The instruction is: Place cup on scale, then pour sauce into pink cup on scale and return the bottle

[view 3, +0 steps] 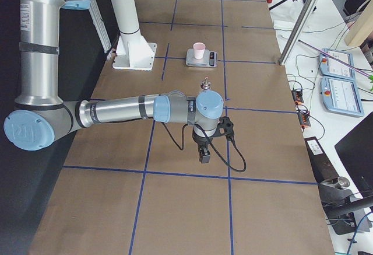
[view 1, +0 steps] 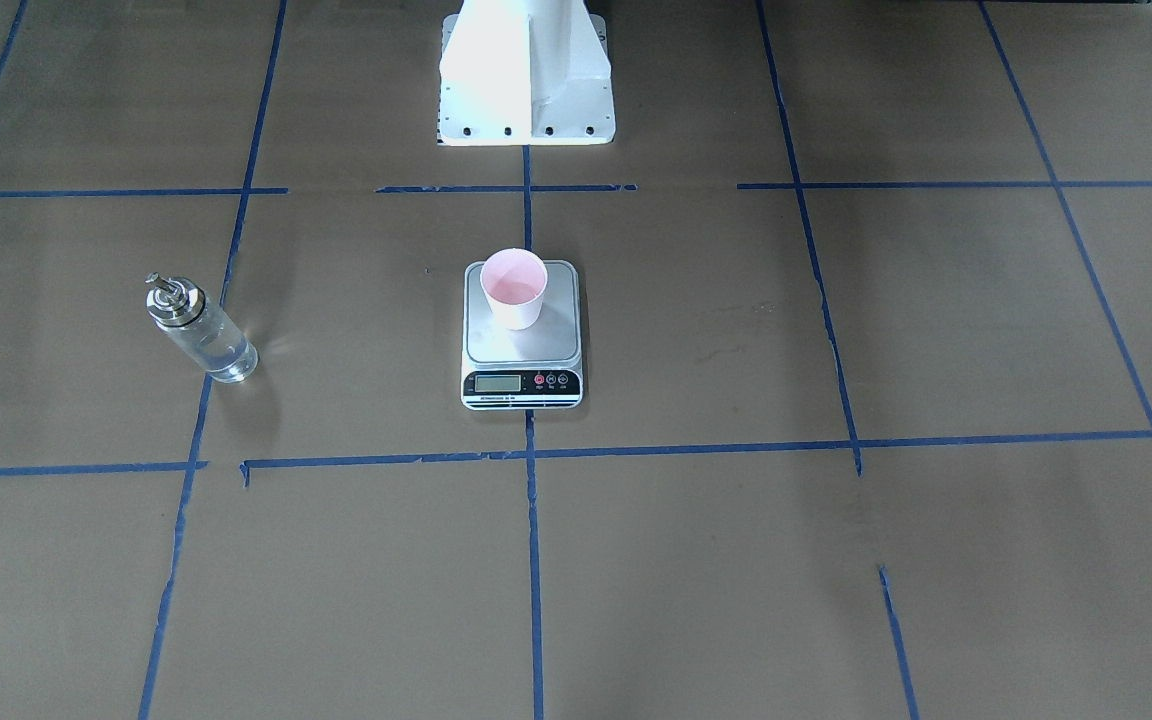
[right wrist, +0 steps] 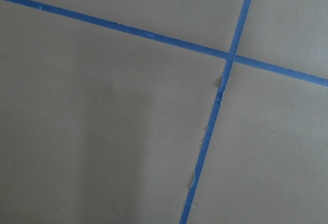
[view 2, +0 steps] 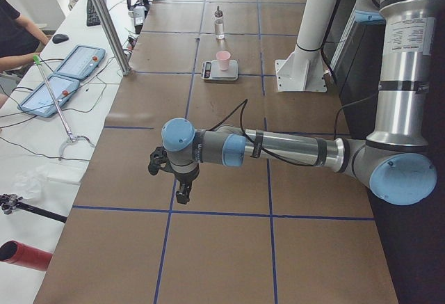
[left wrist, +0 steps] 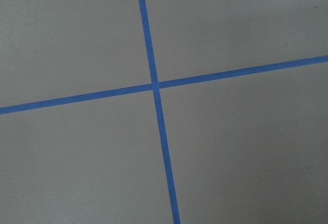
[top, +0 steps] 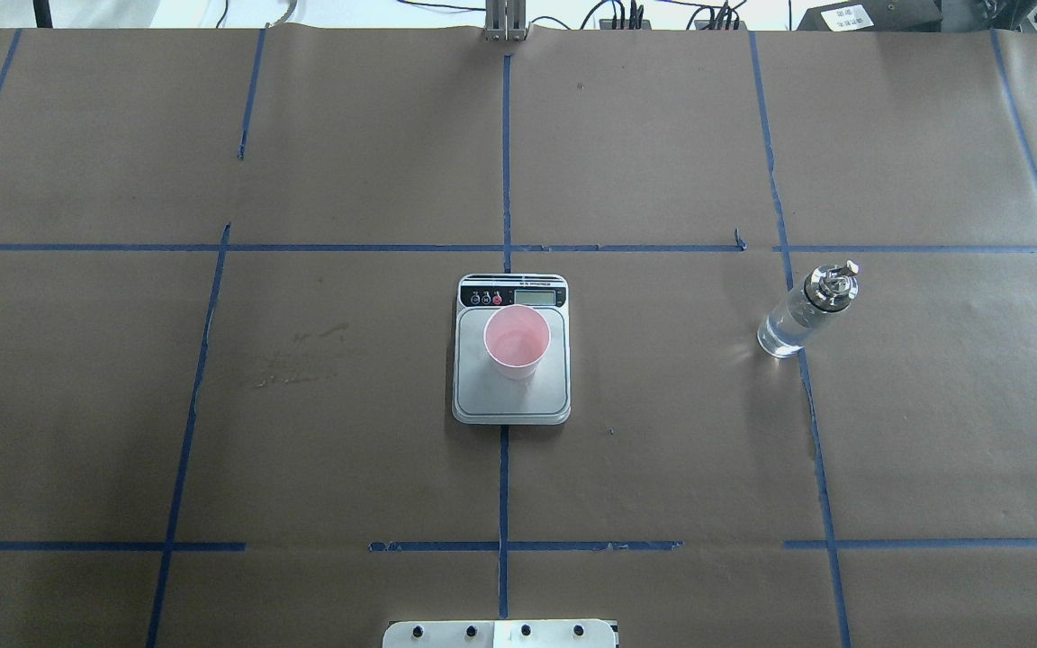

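Note:
The pink cup [view 1: 514,285] [top: 517,340] stands upright on the steel platform of the white scale [view 1: 558,338] [top: 481,396] at the table's middle. The clear glass bottle [view 1: 202,330] [top: 802,313] with the steel spout stands upright on the table on my right side, apart from the scale, with clear sauce [view 1: 226,352] inside. My left gripper [view 2: 182,194] hangs over bare table far from the scale, and I cannot tell whether it is open. My right gripper [view 3: 203,156] hangs near the bottle's [view 3: 205,83] end of the table, and I cannot tell its state. Both wrist views show only paper and tape.
The white robot pedestal [view 1: 526,85] [top: 500,634] stands behind the scale. Blue tape lines grid the brown paper. Along the far side are a metal post [view 2: 104,19], teach pendants [view 2: 66,74] and an operator's arm [view 2: 17,40].

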Controlling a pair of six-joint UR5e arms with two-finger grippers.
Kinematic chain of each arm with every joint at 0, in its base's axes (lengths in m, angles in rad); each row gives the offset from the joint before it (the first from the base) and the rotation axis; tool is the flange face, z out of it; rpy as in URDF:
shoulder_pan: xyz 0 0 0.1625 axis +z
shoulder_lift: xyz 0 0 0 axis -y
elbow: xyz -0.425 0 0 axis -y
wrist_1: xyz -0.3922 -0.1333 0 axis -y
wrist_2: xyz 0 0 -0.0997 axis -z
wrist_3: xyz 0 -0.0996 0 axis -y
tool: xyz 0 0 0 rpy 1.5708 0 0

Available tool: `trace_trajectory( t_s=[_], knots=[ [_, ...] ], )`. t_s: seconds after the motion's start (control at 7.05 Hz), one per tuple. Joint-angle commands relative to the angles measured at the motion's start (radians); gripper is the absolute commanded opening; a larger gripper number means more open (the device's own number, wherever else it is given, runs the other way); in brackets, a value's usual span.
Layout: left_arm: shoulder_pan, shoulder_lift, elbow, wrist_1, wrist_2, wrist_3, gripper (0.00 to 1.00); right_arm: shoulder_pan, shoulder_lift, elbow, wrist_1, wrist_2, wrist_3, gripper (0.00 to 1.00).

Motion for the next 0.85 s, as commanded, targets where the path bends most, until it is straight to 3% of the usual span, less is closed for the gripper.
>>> trace_trajectory(
  t_s=[0.0,0.71],
  knots=[
    [0.001,-0.006,0.0,-0.022,-0.001,-0.002,1.0,-0.013,0.042,-0.04,-0.006,-0.017,0.001,1.0],
    [0.0,-0.027,-0.005,-0.032,-0.003,-0.002,1.0,-0.013,0.053,-0.044,-0.01,-0.006,0.003,1.0]
  ],
)
